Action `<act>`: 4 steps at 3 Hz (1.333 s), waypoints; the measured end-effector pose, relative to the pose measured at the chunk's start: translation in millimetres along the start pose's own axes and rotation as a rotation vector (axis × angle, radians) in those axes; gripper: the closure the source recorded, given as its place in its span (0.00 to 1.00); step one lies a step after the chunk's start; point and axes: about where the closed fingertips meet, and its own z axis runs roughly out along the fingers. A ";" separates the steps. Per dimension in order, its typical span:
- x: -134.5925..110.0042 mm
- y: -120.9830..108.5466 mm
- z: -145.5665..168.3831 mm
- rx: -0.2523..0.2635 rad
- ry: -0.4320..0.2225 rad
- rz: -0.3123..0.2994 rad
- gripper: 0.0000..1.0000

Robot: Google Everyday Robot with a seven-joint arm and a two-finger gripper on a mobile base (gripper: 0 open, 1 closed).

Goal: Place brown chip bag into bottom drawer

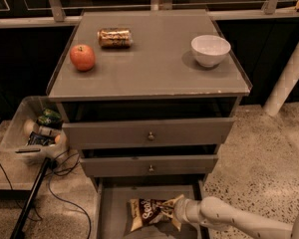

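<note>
The brown chip bag [150,212], dark brown with pale yellow ends and white script, lies in the open bottom drawer [112,218], the lowest of three grey drawers. My gripper [179,212] reaches in from the lower right over the drawer and sits at the bag's right end. The pale arm runs off toward the bottom right corner.
On the cabinet top sit a red apple [82,57], a gold can [114,37] lying on its side and a white bowl [210,50]. Two knobbed drawers [150,135] stand slightly open above. A clear bin [32,133] with items and cables lies at left on the floor.
</note>
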 end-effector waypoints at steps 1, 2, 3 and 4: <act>19.4 -3.6 7.7 0.050 0.001 0.003 1.00; 38.0 -10.6 15.9 0.071 0.005 -0.007 1.00; 39.3 -12.6 16.2 0.075 0.006 -0.007 0.82; 39.3 -12.5 16.3 0.075 0.006 -0.007 0.59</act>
